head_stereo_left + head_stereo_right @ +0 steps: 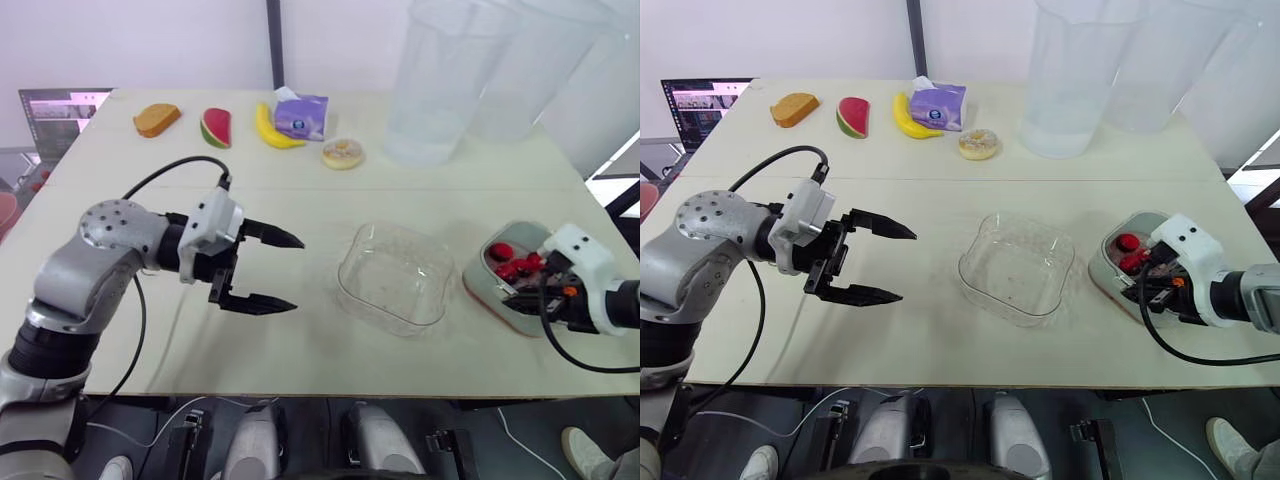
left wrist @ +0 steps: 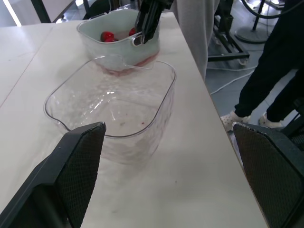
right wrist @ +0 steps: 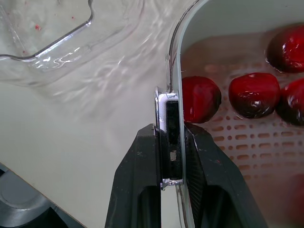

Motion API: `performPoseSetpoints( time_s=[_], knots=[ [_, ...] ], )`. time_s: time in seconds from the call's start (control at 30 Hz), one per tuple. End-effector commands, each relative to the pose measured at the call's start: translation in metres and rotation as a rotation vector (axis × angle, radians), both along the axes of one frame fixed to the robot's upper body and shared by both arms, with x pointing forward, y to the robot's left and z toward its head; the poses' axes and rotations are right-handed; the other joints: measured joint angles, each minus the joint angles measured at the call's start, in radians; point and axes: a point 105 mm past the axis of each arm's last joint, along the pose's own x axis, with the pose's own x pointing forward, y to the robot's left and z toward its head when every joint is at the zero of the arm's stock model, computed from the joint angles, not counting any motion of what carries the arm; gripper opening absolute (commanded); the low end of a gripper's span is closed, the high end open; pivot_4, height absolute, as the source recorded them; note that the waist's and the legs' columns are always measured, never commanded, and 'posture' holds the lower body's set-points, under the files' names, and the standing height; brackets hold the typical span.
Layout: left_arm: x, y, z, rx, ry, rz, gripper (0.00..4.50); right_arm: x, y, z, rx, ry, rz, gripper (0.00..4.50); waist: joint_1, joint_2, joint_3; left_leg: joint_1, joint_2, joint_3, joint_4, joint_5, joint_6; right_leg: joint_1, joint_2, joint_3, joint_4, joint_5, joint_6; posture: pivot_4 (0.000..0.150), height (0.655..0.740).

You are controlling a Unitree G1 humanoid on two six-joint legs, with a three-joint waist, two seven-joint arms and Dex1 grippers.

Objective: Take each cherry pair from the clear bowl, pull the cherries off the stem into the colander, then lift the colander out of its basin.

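Hovering above the pale table (image 1: 300,190), a laptop (image 1: 60,105) off its far-left corner, my left gripper (image 1: 296,273) is spread wide. The clear bowl (image 1: 395,280) sits centre. My right gripper (image 3: 170,135) pinches the colander (image 1: 480,265) rim, cherries (image 3: 254,94) inside. The tissue pack (image 1: 302,115) print is unreadable.
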Motion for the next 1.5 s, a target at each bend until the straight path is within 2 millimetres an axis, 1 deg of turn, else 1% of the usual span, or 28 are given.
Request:
performPoseSetpoints(
  time_s=[0.03,0.17,0.3,0.43,0.53,0.63,0.8,0.93,1.07,1.2,1.27,1.37,1.43,1.5],
  knots=[
    [-0.003,-0.004,0.005,0.004,-0.025,-0.020,4.50,0.002,0.003,0.009,-0.011,-0.044,0.034,0.18,0.000,0.000,0.000,0.000,0.000,0.000,0.000,0.000,0.000,0.000,0.000,0.000,0.000,0.000,0.000,0.150,0.7400],
    [-0.003,-0.004,0.004,0.005,-0.022,-0.020,4.50,0.004,0.002,0.014,-0.044,-0.066,0.047,0.18,0.000,0.000,0.000,0.000,0.000,0.000,0.000,0.000,0.000,0.000,0.000,0.000,0.000,0.000,0.000,0.150,0.7400],
    [-0.003,-0.005,0.004,0.008,-0.018,-0.022,4.50,0.005,0.001,0.028,-0.071,-0.106,0.050,0.18,0.000,0.000,0.000,0.000,0.000,0.000,0.000,0.000,0.000,0.000,0.000,0.000,0.000,0.000,0.000,0.150,0.7400],
    [-0.003,-0.005,0.003,0.012,-0.011,-0.025,4.50,0.004,0.003,0.047,-0.068,-0.147,0.051,0.18,-0.001,0.001,0.001,0.000,0.000,0.000,0.000,0.000,0.000,0.000,0.000,0.000,0.000,0.000,0.000,0.150,0.7400],
    [-0.002,-0.005,0.003,0.012,-0.009,-0.028,4.50,0.002,0.004,0.055,-0.063,-0.163,0.048,0.18,-0.003,0.001,0.001,0.000,0.000,0.000,0.000,0.000,0.000,0.000,0.000,0.000,0.000,0.000,0.000,0.150,0.7400],
    [-0.001,-0.006,0.003,0.012,-0.007,-0.029,4.50,0.000,0.005,0.058,-0.060,-0.167,0.047,0.18,-0.003,0.001,0.001,0.000,0.000,0.000,0.000,0.000,0.000,0.000,0.000,0.000,0.000,0.000,0.000,0.150,0.7400],
    [-0.001,-0.007,0.002,0.014,-0.005,-0.035,4.50,-0.003,-0.001,0.065,-0.080,-0.182,0.022,0.18,-0.003,0.001,0.001,0.000,0.000,0.001,0.000,0.000,0.000,0.000,0.000,0.000,0.000,0.000,0.000,0.150,0.7400],
    [0.000,-0.007,0.003,0.013,-0.004,-0.039,4.50,-0.006,-0.001,0.066,-0.077,-0.177,0.022,0.18,-0.002,0.001,0.001,0.000,0.000,0.001,0.000,0.000,0.000,0.000,0.000,0.000,0.000,0.000,0.000,0.150,0.7400],
    [-0.001,-0.010,0.002,0.008,-0.001,-0.045,4.50,-0.008,-0.002,0.058,-0.078,-0.157,0.019,0.18,0.000,0.001,0.001,0.000,0.000,0.001,0.000,0.000,0.000,0.000,0.000,0.000,0.000,0.000,0.000,0.150,0.7400],
    [0.000,-0.010,0.003,0.005,-0.001,-0.046,4.50,-0.006,-0.007,0.067,-0.090,-0.176,0.010,0.18,0.000,0.001,0.001,0.000,0.000,0.001,0.000,0.000,0.000,0.000,0.000,0.000,0.000,0.000,0.000,0.150,0.7400],
    [0.000,-0.010,0.003,0.006,0.000,-0.045,4.50,-0.007,-0.008,0.069,-0.095,-0.174,0.009,0.18,0.000,0.001,0.001,0.000,0.000,0.001,0.000,0.000,0.000,0.000,0.000,0.000,0.000,0.000,0.000,0.150,0.7400],
    [0.000,-0.010,0.003,0.006,-0.001,-0.044,4.50,-0.007,-0.009,0.066,-0.091,-0.165,0.008,0.18,0.000,0.001,0.001,0.000,0.000,0.001,0.000,0.000,0.000,0.000,0.000,0.000,0.000,0.000,0.000,0.150,0.7400],
    [0.000,-0.010,0.003,0.007,0.000,-0.043,4.50,-0.009,-0.009,0.060,-0.085,-0.148,0.009,0.18,0.001,0.001,0.001,0.000,0.000,0.001,0.000,0.000,0.000,0.000,0.000,0.000,0.000,0.000,0.000,0.150,0.7400],
    [0.000,-0.010,0.003,0.006,0.000,-0.042,4.50,-0.008,-0.012,0.057,-0.088,-0.146,0.001,0.18,0.001,0.001,0.001,0.000,0.000,0.000,0.000,0.000,0.000,0.000,0.000,0.000,0.000,0.000,0.000,0.150,0.7400]
  ],
)
